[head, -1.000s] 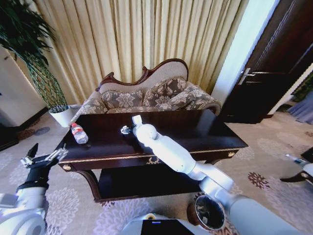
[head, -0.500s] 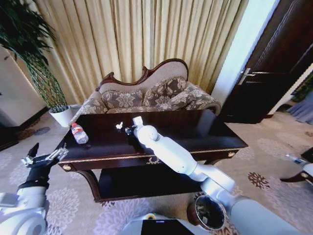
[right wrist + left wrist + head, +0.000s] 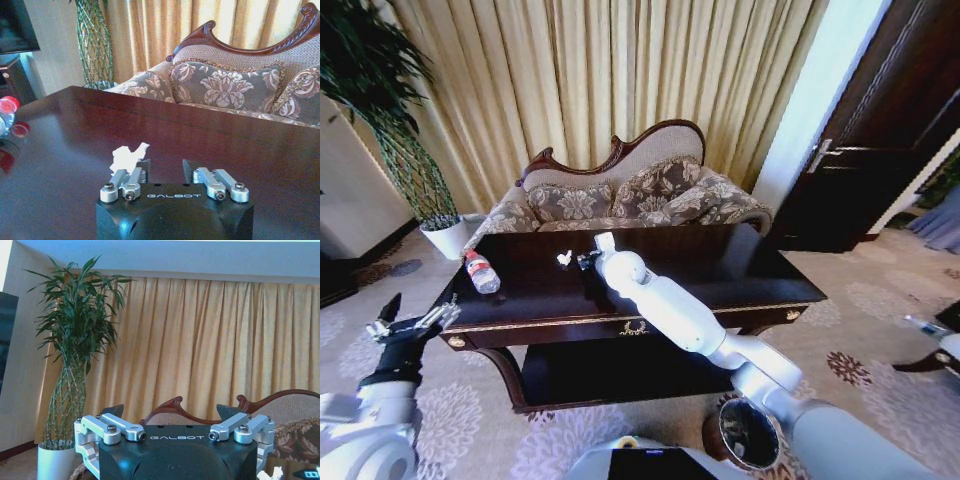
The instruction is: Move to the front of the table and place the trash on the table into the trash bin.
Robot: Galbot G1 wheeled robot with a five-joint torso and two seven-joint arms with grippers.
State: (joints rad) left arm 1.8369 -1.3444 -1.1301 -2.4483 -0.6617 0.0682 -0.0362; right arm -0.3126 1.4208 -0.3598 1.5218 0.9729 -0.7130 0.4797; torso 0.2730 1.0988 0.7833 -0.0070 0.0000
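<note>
Head view: the long glossy dark-brown wooden table with gold trim [image 3: 740, 262] fills the middle of the room in front of a floral sofa [image 3: 620, 195], and the robot's white right arm reaches far across its top. The small round dark-brown trash bin with a shiny rim [image 3: 748, 433] stands on the carpet at near right, just beside the robot's base. A small clear plastic bottle with a red label [image 3: 480, 272] lies toward the table's left end, well apart from the working arm. The right gripper [image 3: 584, 262] hovers low over the tabletop with its fingers parted and nothing between them. A crumpled white scrap of paper [image 3: 127, 155] rests on the wood just beside its left fingertip, not yet between the jaws. To take it cleanly, the gripper likely needs to shift slightly left so the scrap sits centred, then settle low before closing, since thin paper can slide on polished wood. The left gripper [image 3: 412, 322] waits at near left off the table's corner, spread open and empty.
</note>
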